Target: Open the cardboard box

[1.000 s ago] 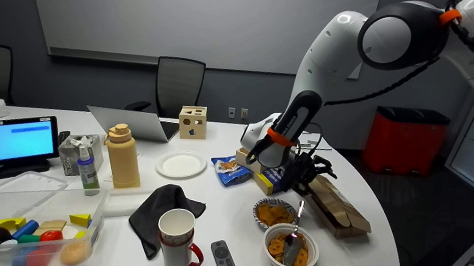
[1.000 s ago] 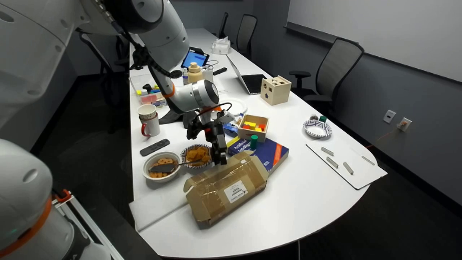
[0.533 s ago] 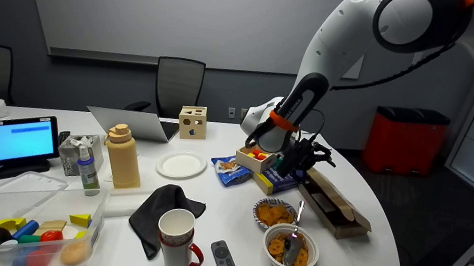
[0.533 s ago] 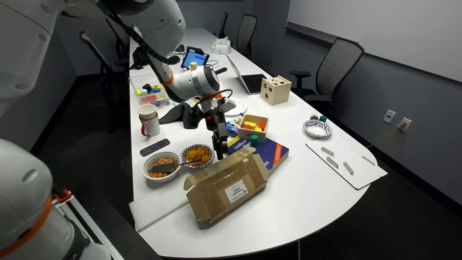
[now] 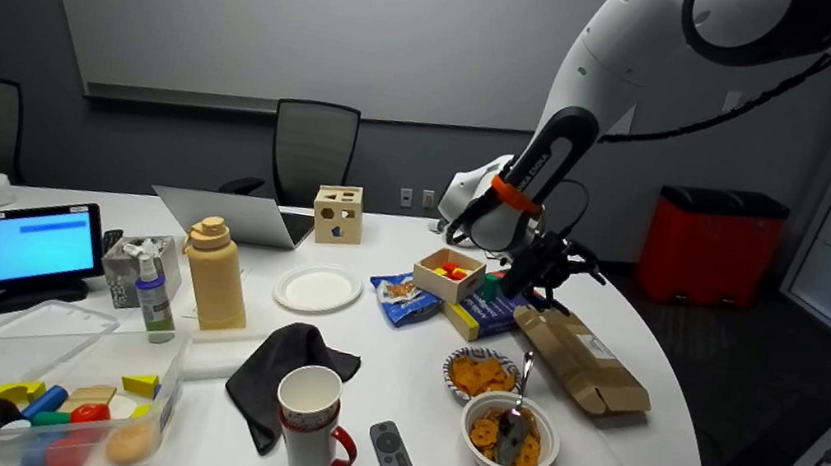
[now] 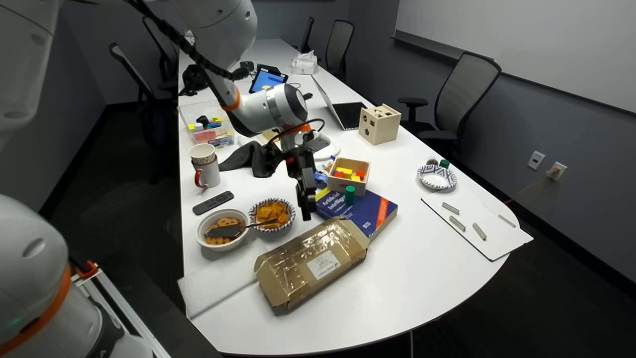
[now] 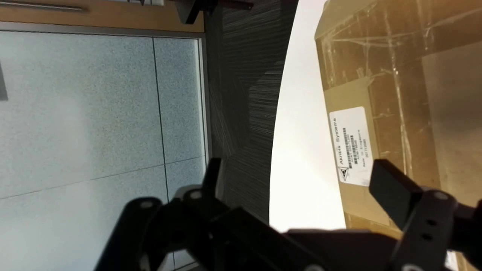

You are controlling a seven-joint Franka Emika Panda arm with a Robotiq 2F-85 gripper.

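The brown cardboard box (image 5: 583, 360) lies flat on the table in both exterior views; it also shows here (image 6: 318, 261). Its taped lid with a white label lies down over the box, and its inside is hidden. A small flap sticks out at its near end. In the wrist view the box (image 7: 399, 94) fills the right side. My gripper (image 5: 551, 284) is open and empty, near the box end beside the book. In an exterior view the gripper (image 6: 305, 201) hangs just past the box's long edge. In the wrist view one finger of the gripper (image 7: 297, 169) overlaps the box.
A blue book (image 6: 355, 211) with a green cylinder (image 6: 350, 195) and a wooden tray of blocks (image 6: 349, 176) lies beside the box. A chip bowl (image 5: 478, 373) and a white bowl with a spoon (image 5: 508, 439) stand close by. The table's curved edge (image 7: 280, 113) is near.
The box lid stood raised with the dark inside showing half a second ago; now it has dropped flat. My gripper has moved up and away from the lid's edge.
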